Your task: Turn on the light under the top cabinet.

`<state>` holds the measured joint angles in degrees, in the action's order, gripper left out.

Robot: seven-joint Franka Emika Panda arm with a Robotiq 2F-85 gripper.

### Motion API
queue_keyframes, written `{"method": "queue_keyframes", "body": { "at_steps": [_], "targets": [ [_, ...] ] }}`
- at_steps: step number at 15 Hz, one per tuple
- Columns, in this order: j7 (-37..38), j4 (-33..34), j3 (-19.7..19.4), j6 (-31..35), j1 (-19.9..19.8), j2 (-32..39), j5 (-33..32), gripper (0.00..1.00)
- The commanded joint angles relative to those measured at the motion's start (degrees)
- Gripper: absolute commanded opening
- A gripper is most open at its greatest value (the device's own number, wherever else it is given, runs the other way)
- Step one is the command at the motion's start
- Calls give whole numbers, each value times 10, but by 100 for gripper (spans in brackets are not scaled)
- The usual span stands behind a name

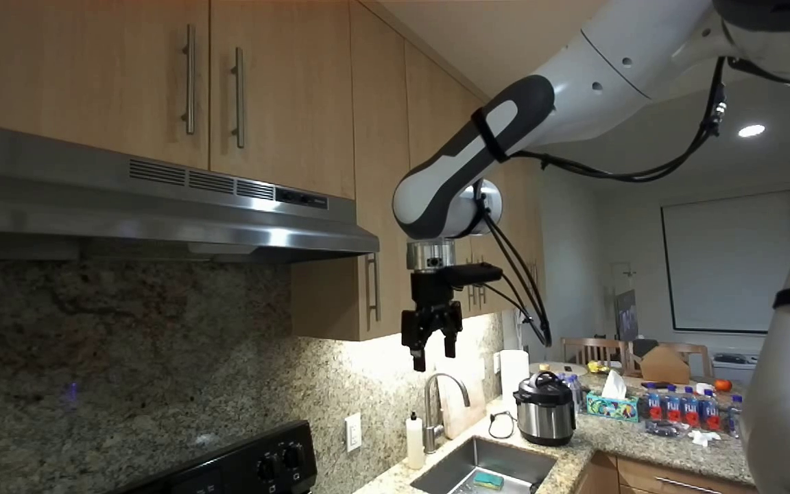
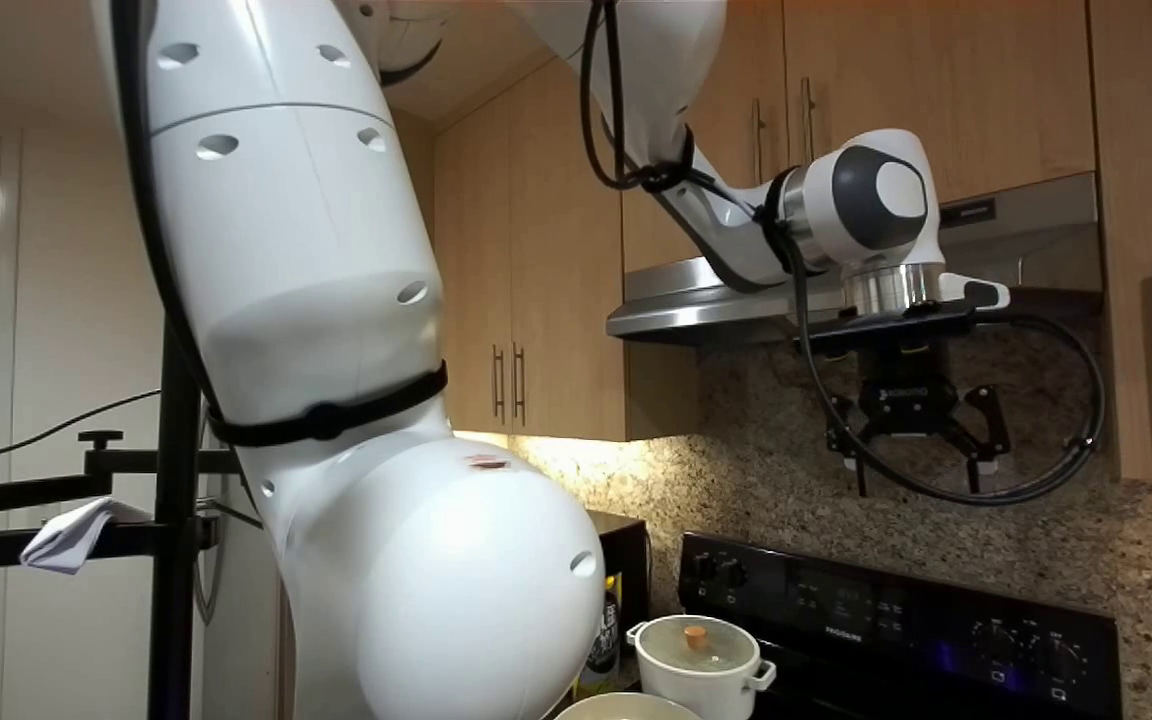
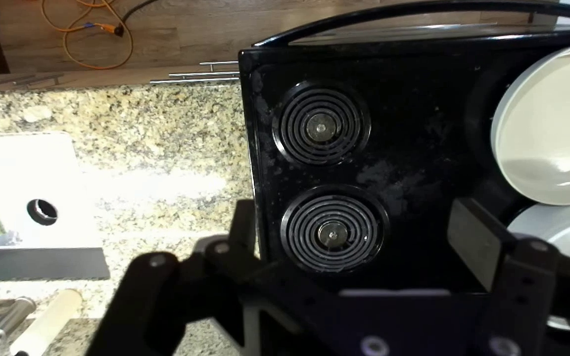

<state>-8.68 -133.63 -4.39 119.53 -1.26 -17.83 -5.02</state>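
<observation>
The top cabinets (image 1: 285, 103) (image 2: 936, 90) are light wood with bar handles. A steel range hood (image 1: 79, 199) (image 2: 1046, 225) is fixed below them. A small black control panel (image 1: 301, 198) sits at one end of the hood's front; it also shows in an exterior view (image 2: 967, 212). A pale lens (image 1: 222, 248) under the hood looks unlit. My gripper (image 1: 435, 353) (image 2: 917, 478) points down, open, with nothing between its fingers. It hangs lower than the hood and apart from it. In the wrist view the gripper's fingers (image 3: 359, 232) stand wide apart above the stove.
The black stove (image 3: 413, 99) has coil burners and pale pots (image 3: 552, 128) (image 2: 701, 660). A sink (image 3: 23, 158) with a faucet (image 1: 429, 412) lies beside it. Another wall cabinet (image 1: 326, 302) hangs beside the hood, with lit wall below. Cables loop around my wrist.
</observation>
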Motion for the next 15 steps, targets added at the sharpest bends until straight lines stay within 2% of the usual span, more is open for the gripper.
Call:
{"method": "queue_keyframes", "body": {
  "at_steps": [1,7,15],
  "targets": [
    [75,-31,29,49,-5,-26,-20,100],
    [132,-66,56,99,-7,-76,-33,100],
    [102,-89,60,102,-8,-180,-82,100]
  ]
}}
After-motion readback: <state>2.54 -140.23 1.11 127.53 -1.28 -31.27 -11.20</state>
